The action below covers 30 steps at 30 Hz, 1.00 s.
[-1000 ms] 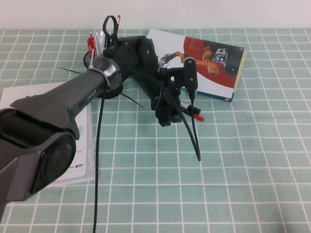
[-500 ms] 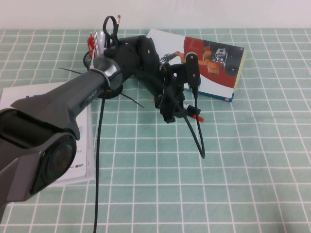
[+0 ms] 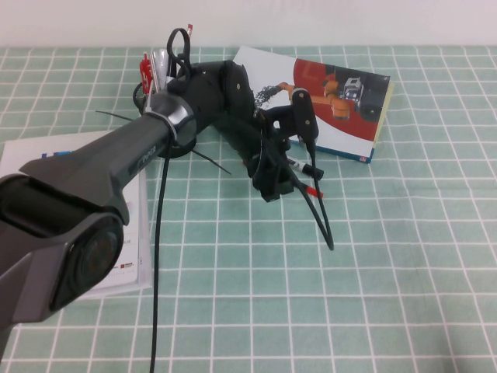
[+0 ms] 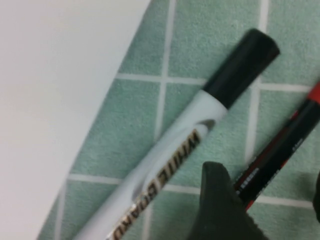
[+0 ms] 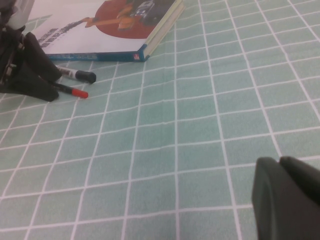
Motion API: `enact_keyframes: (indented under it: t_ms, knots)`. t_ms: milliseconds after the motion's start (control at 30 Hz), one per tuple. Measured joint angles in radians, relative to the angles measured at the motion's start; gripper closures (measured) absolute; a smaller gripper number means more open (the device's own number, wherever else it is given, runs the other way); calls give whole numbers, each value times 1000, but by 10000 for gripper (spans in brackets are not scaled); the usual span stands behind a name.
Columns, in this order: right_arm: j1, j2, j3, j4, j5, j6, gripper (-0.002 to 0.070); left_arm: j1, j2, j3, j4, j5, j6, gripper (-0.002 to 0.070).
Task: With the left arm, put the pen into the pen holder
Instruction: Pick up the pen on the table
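Observation:
The slim red pen [image 3: 311, 189] lies on the green checked cloth beside the white marker with a black cap [image 3: 304, 165]. My left gripper [image 3: 272, 185] is down at the cloth over the pen. In the left wrist view the pen [image 4: 280, 150] runs between the open jaws of the left gripper [image 4: 270, 210], close against one finger [image 4: 220, 210], with the marker [image 4: 220, 90] just outside. The black mesh pen holder [image 3: 140, 95] stands at the back left, mostly hidden behind the left arm. My right gripper [image 5: 285, 200] is shut and empty, low over the cloth, far from the pen [image 5: 75, 92].
An illustrated book [image 3: 334, 97] lies behind the pen and marker. Scissors [image 3: 177, 43] and red pens stick out of the holder. A white booklet [image 3: 23, 155] lies at the left under the arm. A black cable [image 3: 322, 221] loops over the cloth.
My left gripper stayed over the pen, and its cable loop swung right. The pen stays on the cloth.

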<state>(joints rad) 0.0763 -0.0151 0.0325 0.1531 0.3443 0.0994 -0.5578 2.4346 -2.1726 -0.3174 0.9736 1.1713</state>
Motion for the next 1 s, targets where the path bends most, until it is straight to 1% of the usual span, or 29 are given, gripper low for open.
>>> enact_keyframes:
  t_ms: [333,500,567,800,1000]
  knots:
    - [0,0,0,0,0,0,696,-17,-12,3,25,125,-4,329]
    - [0,0,0,0,0,0,696,-26,-25,8,61,191,-4,372]
    - [0,0,0,0,0,0,696,-31,-33,10,76,213,-4,379]
    - [0,0,0,0,0,0,696,-35,-82,15,96,225,11,384]
    - [0,0,0,0,0,0,696,-35,-78,15,103,205,18,384]
